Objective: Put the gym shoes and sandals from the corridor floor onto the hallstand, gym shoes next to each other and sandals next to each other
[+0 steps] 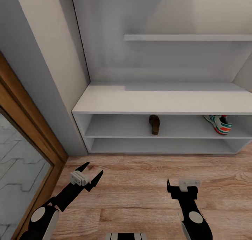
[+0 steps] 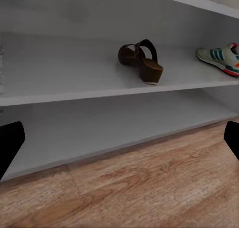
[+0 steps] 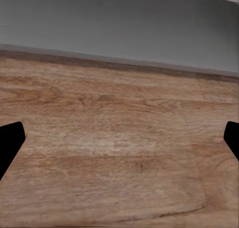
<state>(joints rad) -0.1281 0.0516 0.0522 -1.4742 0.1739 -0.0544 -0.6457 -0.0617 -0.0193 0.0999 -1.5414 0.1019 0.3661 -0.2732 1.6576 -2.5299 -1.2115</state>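
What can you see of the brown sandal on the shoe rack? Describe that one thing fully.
The sandal is dark maroon-brown with a wide strap arching over an open footbed and a paler edge at the sole. It lies alone on the upper open shelf of the rack, near the middle, resting on the shelf board. Nothing else touches it; a gym shoe sits well apart.

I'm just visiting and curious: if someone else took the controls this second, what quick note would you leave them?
Left gripper: open, empty, above the floor.
Right gripper: open, empty, above the brown wood-plank floor.
On the pale-grey shoe rack, upper open shelf: one dark brown sandal mid-shelf, one cream sneaker with green stripes well to its right, apart.
Done: those two are off the floor.
Left: fetch the second sandal and second sneaker, and set each beside its mate.
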